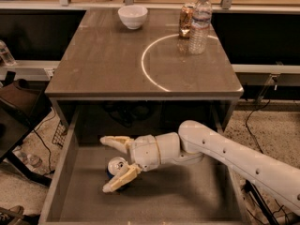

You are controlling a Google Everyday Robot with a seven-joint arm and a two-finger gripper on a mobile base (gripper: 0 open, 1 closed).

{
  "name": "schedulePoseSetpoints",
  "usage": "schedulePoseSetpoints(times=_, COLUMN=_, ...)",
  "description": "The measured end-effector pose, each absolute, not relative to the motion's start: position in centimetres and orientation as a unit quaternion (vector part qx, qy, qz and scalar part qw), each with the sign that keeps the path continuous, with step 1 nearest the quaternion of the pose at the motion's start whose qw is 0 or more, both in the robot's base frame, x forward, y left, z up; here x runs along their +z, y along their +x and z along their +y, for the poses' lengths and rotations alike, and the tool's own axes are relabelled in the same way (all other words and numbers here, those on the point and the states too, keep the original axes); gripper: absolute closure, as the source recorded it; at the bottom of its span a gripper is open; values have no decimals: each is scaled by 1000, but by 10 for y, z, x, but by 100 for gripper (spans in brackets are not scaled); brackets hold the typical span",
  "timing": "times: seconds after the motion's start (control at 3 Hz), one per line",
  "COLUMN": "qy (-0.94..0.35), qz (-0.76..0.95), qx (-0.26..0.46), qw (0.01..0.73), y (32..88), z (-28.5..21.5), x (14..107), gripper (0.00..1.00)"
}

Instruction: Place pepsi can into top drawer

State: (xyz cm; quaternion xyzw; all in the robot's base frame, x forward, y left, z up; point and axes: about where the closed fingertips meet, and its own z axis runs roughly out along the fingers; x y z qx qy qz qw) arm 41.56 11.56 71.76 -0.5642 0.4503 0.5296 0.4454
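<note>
The pepsi can [115, 167], blue with a silver top, rests on the bottom of the open top drawer [183, 193], left of its middle. My gripper [104, 164] is inside the drawer at the end of the white arm that reaches in from the right. Its fingers are spread wide, one [114, 142] behind the can and one [119, 178] in front of it. The can sits between them, near the palm, with no grip on it.
On the table top [108, 64] above the drawer stand a white bowl [132, 16], a brownish-gold can [186, 20] and a clear plastic bottle [200, 24]. The drawer's grey side wall [63, 170] is to the left. Cables and clutter lie on the floor at left.
</note>
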Motion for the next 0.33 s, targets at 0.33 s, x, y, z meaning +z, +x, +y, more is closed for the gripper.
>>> schedulePoseSetpoints(times=0.33, qy=-564, qz=450, qx=530, qw=445, y=416, z=116, x=718, gripper=0)
